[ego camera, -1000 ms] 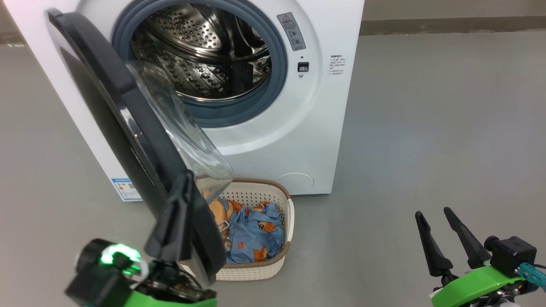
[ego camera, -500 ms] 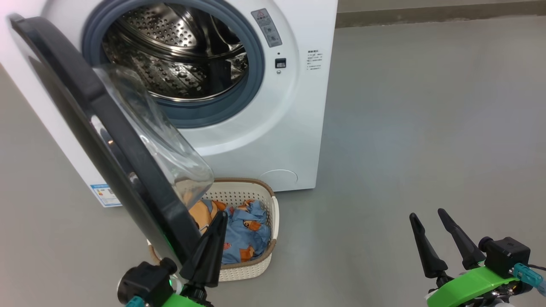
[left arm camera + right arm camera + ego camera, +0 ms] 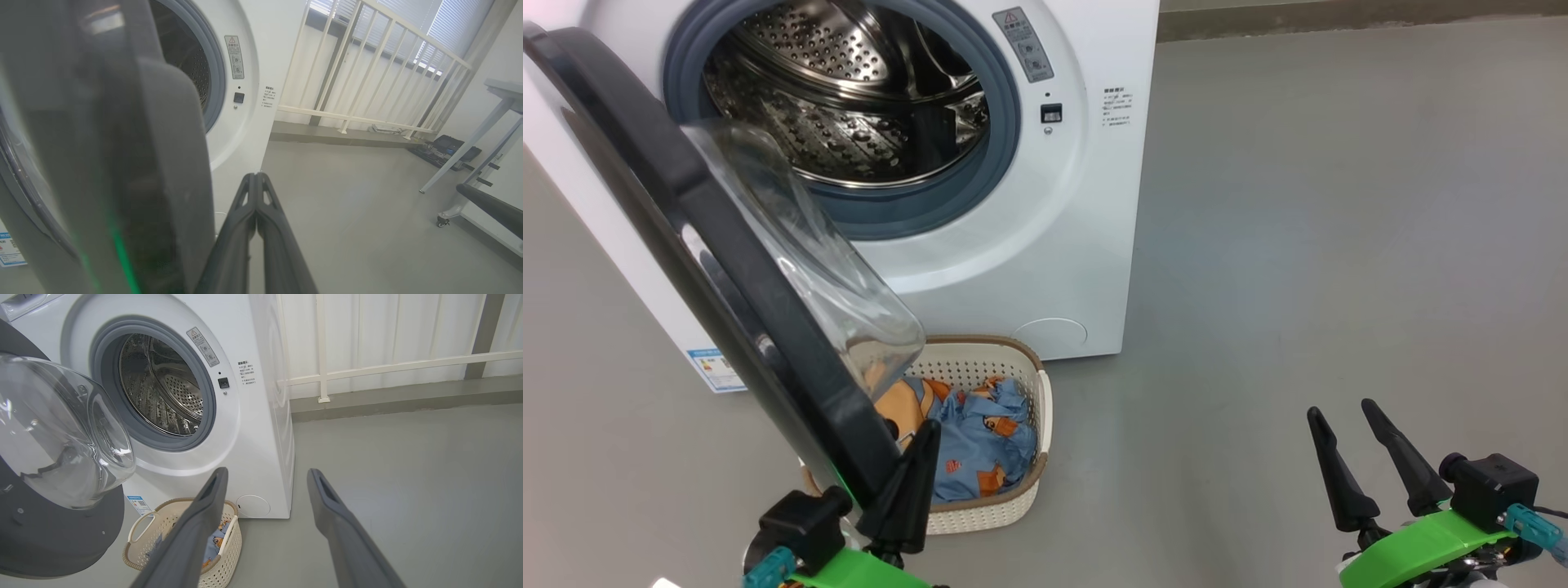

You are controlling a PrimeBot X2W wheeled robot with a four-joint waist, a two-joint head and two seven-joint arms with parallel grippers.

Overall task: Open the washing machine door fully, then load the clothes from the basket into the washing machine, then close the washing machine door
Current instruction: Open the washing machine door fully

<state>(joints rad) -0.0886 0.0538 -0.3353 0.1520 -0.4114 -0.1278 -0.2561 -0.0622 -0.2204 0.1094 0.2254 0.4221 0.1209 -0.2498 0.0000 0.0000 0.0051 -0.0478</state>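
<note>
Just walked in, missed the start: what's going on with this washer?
The left gripper, shut, sits beside the edge of the round glossy black washing machine door, which stands partly open. The light blue cartoon-print clothes lie in the cream perforated basket before the white washing machine. The right gripper hangs open, empty.

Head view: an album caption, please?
Open washing machine door above the basket of clothes; left hand shut by its edge, right hand open.

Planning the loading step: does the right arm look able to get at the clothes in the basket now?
Probably yes: the open right claw has bare floor between it and the basket, and the door overhangs only the left of the clothes.
</note>
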